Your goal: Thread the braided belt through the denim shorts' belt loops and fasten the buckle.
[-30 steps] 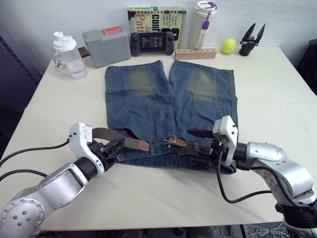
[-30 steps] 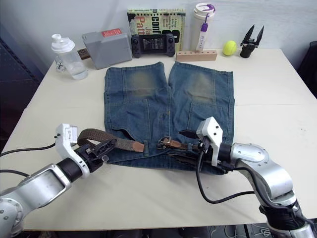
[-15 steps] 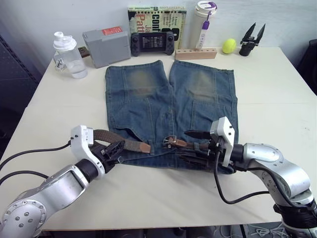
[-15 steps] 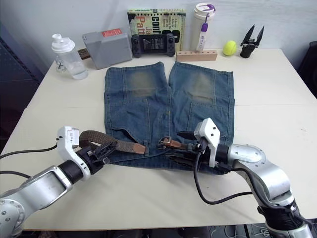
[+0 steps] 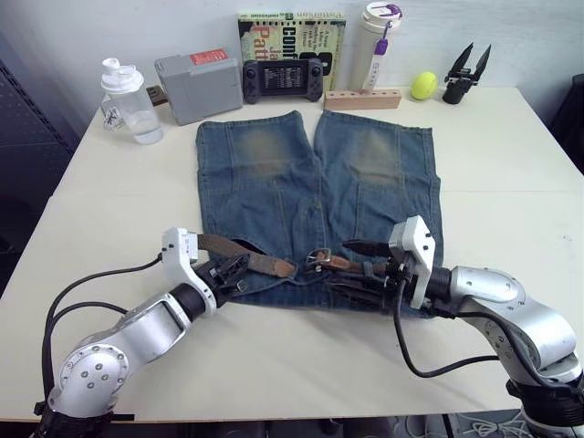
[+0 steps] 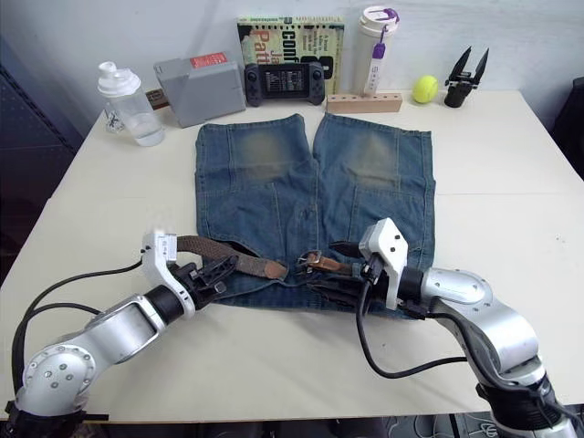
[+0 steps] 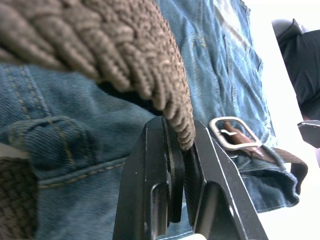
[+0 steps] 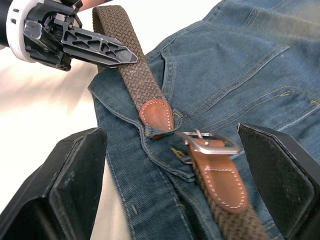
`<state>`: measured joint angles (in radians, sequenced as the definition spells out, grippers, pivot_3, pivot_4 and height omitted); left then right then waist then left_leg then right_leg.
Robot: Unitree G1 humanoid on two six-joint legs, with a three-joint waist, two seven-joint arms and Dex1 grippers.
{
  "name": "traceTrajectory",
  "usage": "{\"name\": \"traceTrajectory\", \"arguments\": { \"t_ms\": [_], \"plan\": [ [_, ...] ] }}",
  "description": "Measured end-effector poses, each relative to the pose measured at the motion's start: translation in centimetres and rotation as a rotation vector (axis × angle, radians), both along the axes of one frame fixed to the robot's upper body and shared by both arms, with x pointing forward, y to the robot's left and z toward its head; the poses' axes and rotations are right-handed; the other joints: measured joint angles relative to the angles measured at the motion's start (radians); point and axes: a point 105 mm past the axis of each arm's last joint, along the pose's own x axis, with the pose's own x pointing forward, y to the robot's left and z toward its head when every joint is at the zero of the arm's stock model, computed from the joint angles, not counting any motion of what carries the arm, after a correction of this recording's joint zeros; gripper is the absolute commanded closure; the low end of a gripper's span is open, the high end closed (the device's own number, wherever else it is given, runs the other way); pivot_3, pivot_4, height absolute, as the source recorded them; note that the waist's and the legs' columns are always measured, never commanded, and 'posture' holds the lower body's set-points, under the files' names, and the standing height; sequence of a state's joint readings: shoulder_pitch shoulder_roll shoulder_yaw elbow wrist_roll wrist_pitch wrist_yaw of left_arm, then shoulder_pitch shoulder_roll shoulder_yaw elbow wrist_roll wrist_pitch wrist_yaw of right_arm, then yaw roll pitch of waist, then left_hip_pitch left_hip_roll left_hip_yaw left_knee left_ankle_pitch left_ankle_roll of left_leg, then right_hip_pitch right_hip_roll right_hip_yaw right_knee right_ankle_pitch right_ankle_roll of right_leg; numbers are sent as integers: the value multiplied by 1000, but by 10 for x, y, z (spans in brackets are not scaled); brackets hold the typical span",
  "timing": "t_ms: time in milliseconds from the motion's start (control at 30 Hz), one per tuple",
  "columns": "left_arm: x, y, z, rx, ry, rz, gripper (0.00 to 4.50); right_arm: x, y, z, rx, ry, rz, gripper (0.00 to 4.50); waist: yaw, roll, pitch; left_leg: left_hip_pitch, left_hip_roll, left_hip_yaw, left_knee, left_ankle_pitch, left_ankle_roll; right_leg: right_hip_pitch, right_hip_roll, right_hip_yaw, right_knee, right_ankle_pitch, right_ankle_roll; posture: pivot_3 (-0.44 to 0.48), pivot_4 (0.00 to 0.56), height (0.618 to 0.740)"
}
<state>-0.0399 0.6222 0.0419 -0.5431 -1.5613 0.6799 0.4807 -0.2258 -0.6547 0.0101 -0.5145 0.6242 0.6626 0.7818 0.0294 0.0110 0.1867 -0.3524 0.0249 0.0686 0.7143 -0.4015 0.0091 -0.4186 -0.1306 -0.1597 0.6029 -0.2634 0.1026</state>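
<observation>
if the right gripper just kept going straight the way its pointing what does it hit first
Most likely the buckle, lying between the open fingers of the right gripper on the denim shorts. Past it comes the braided belt's leather tip. Depth is hard to judge.

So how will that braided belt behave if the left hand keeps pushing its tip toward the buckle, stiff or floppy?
Probably floppy: the braided belt arches loosely behind the left hand, which pinches it. The woven strap likely buckles if pushed from far back. Its leather tip looks stiffer and may feed into the buckle better.
</observation>
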Motion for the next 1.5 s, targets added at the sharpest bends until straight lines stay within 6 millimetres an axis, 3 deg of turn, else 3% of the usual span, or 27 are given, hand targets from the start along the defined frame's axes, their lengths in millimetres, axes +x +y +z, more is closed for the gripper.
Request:
{"name": "traceTrajectory", "arguments": {
  "t_ms": [367,700,967,1500],
  "plan": [
    [-11,24,-13,26,44,35,4500,-3,1,3,1,-14,-3,73,-2,0,0,0,1,-1,0,0,0,0,0,0,0,0,0,0,150,726],
    [-12,11,15,22,-6,56,4500,-3,1,2,3,-13,-1,73,-3,0,0,0,1,-4,0,0,0,0,0,1,0,0,0,0,150,726],
    [-18,21,14,142,55,146,4500,-4,2,2,3,-12,6,73,-2,0,0,1,1,-5,0,0,0,0,-1,1,0,0,0,0,150,726],
    [-18,10,15,160,75,162,4500,-5,5,0,5,9,17,73,-2,0,0,1,0,-3,0,0,0,1,0,1,0,0,0,0,150,726]
  ]
}}
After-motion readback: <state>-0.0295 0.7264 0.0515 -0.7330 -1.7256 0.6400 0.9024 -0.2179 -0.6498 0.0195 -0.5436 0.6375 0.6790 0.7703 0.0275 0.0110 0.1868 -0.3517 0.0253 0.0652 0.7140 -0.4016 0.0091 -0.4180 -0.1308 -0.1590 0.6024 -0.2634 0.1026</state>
